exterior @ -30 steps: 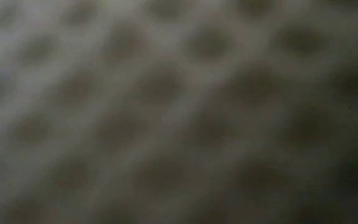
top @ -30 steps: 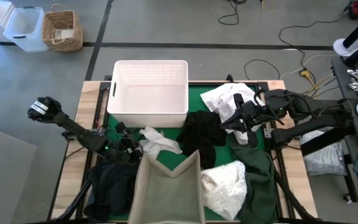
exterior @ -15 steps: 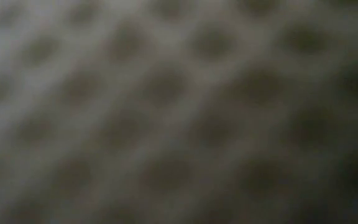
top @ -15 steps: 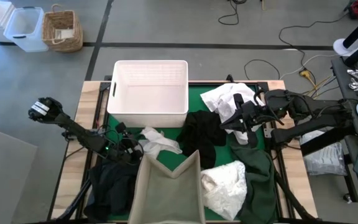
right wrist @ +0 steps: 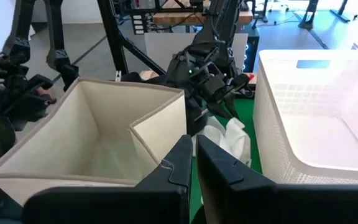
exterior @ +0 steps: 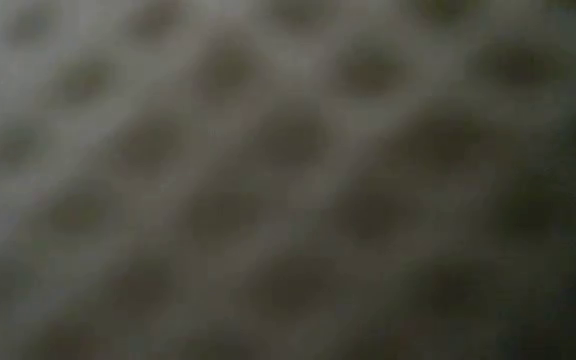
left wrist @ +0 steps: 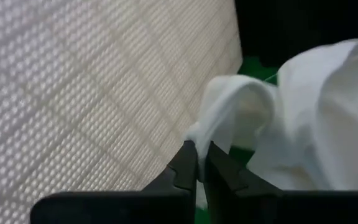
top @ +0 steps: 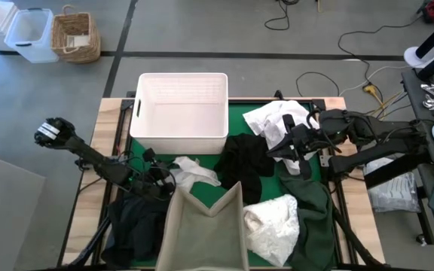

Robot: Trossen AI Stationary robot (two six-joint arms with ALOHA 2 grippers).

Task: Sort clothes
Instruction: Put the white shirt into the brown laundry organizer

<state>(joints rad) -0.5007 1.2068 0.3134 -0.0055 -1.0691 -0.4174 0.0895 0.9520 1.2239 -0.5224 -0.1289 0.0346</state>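
Note:
A small white garment (top: 194, 172) lies on the green mat (top: 236, 119) between the white basket (top: 183, 113) and the beige fabric bin (top: 202, 226). My left gripper (top: 167, 179) is shut on its left end, beside the bin's wall (left wrist: 73, 93). My right gripper (top: 279, 150) hangs shut and empty above the mat's right side. Other clothes rest on the mat: a black one (top: 247, 158), a white one (top: 277, 117) at the far right, a white one (top: 271, 218) and a dark green one (top: 311, 207) near the front. My left gripper pinches an edge fold of the white garment (left wrist: 199, 132) between its two fingertips. The fingers come nearly level from the table's left side, tipped slightly down. The rest of the garment (left wrist: 316, 124) spreads beyond the fingers and lies on the mat.
A dark garment (top: 134, 226) lies at the near left by my left arm. The low view shows only a blurred mesh close to the lens. On the floor beyond the table stand a wicker basket (top: 75, 34) and clear bins (top: 30, 34); cables lie there too.
The white garment's left end has bunched up slightly at my left gripper, while its right part lies where it was.

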